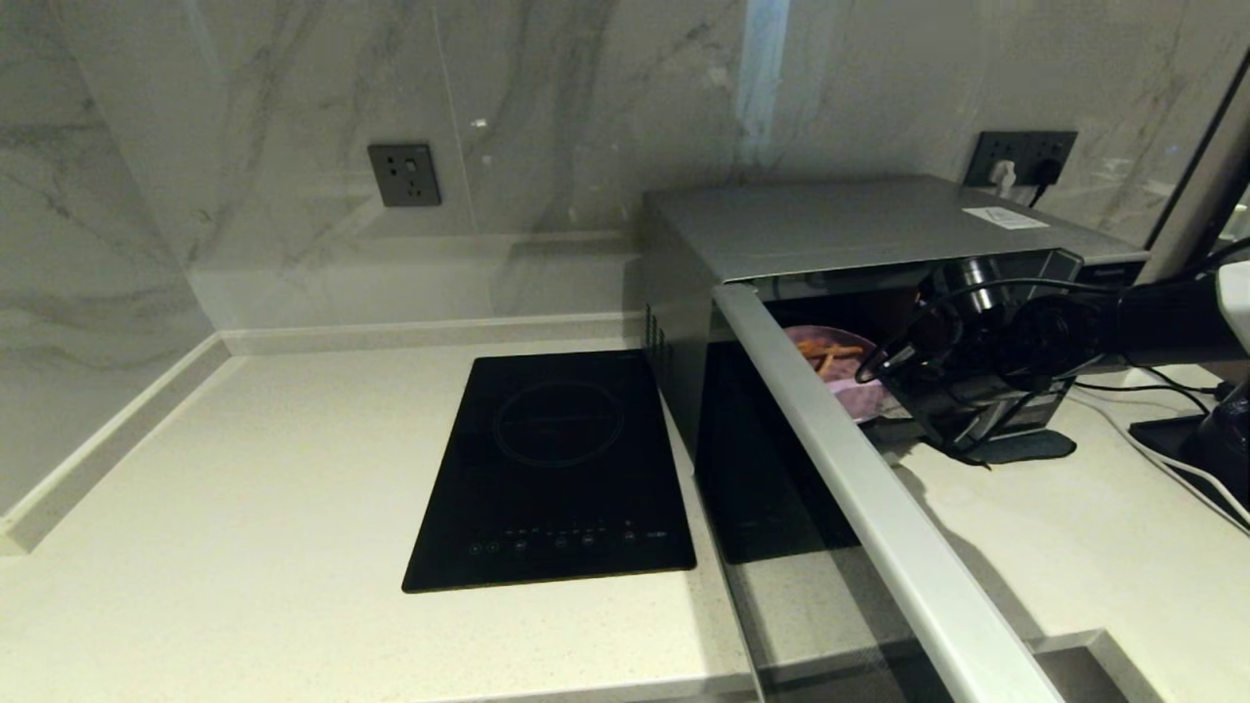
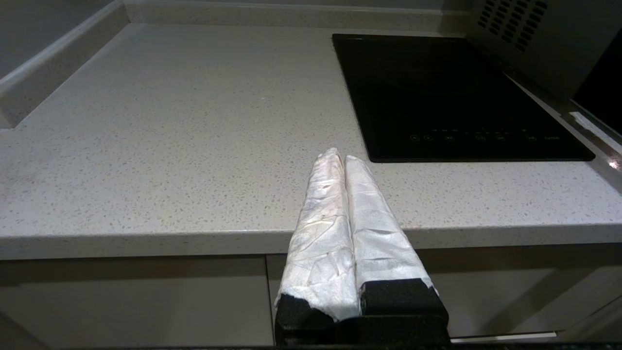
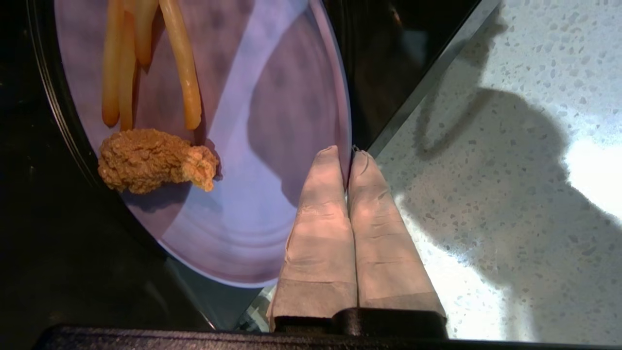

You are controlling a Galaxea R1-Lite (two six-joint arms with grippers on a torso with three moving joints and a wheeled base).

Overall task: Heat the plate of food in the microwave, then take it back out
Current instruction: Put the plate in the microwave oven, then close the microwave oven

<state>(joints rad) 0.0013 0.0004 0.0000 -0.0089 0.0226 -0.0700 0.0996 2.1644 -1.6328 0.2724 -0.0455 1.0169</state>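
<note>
Marble-backed table at frame right: right end effector clamped on plate rim at open microwave mouth, seemingly loading or withdrawing it; left end effector together, idle.

One microwave is standing on the table at the right, its single door swinging open toward the near edge. One plate of food is sitting at the microwave's opening, and it is carrying one brown fried piece and several thin fries. One black hob is lying flat on the table, just left of the microwave. Two wall sockets are showing on the far wall: one at the left, one behind the microwave at the right. Two tools are appearing, the right tool at the plate's rim and the left tool hanging over the table's near edge.
</note>
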